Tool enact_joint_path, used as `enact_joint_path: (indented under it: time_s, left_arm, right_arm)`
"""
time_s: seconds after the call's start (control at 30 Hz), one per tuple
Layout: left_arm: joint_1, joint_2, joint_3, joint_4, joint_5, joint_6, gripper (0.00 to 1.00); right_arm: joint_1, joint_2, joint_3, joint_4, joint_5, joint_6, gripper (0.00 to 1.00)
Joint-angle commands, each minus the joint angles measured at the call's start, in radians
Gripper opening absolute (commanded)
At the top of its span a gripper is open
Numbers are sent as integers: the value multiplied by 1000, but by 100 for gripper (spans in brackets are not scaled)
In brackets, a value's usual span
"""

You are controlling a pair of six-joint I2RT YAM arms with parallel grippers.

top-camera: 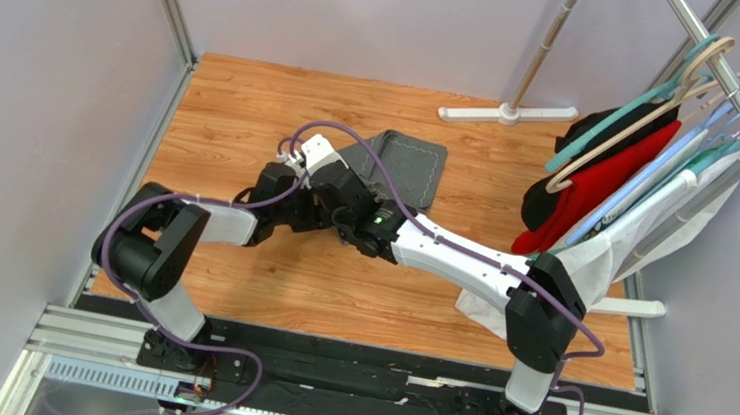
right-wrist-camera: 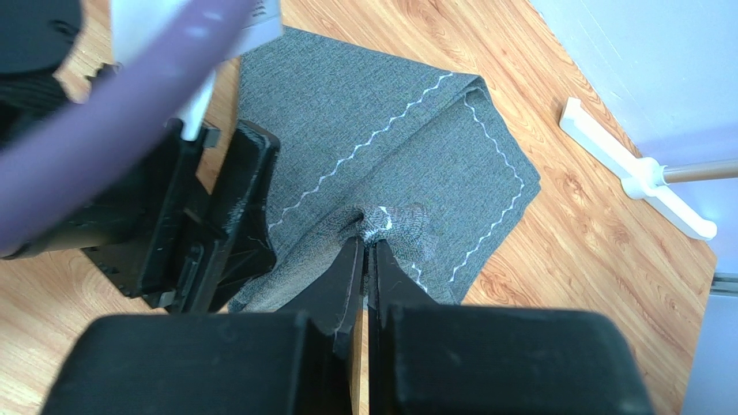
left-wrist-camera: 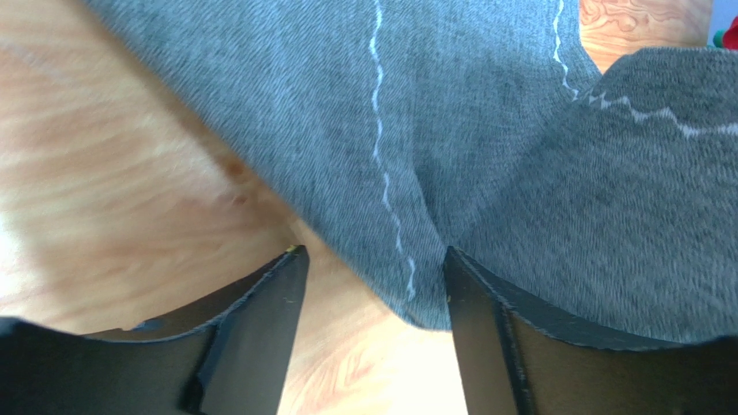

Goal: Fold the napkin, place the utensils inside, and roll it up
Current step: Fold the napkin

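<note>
Right gripper (right-wrist-camera: 365, 246) pinches a bunched crease of the napkin (right-wrist-camera: 416, 147) — soft, light, floppy cloth lying half-folded on the wooden table (right-wrist-camera: 589, 259); left gripper (left-wrist-camera: 372, 259) stands spread astride its stitched edge — likely the best hold.

From high above the near edge, we are looking steeply down on the whole worktop (top-camera: 244, 108), with the two bases (top-camera: 191, 358) at the bottom of the view and the napkin (top-camera: 410, 164) small near the middle. From the left wrist we are peering forward past the left end effector (left-wrist-camera: 374, 259), very close over napkin and worktop, while from the right wrist we are looking down along the right end effector (right-wrist-camera: 367, 246) from a little farther back. All three views are sharing the napkin, and the right wrist view is also taking in the left end effector.
</note>
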Motion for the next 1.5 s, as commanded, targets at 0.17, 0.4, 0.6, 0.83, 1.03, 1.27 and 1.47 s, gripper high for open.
enact_joint_path:
  time_s: [0.17,0.4,0.6,0.83,1.03,1.27,1.47]
  left_arm:
    - [-15,123,-49,-206,-32,71,59]
    - [-67,90,-74,-255,-91,75,56]
    - [-78,104,-63,-251,-84,69,56]
    - [-77,-28,-89,-229,-91,-10,68]
    - [-22,-152,-98,-284,-91,-32,78]
    - [39,-273,-134,-341,-59,-6,79]
    - [40,-357,-135,-367,-53,-6,80]
  right_arm:
    - [-2,-42,32,65,16,2,0]
    - [-3,-39,36,75,19,2,0]
    - [-3,-30,48,87,8,4,0]
    - [-16,8,107,93,-16,-12,0]
    - [-23,82,183,93,-36,-39,0]
    - [-29,134,237,84,-67,-42,0]
    - [-36,174,263,79,-93,-31,0]
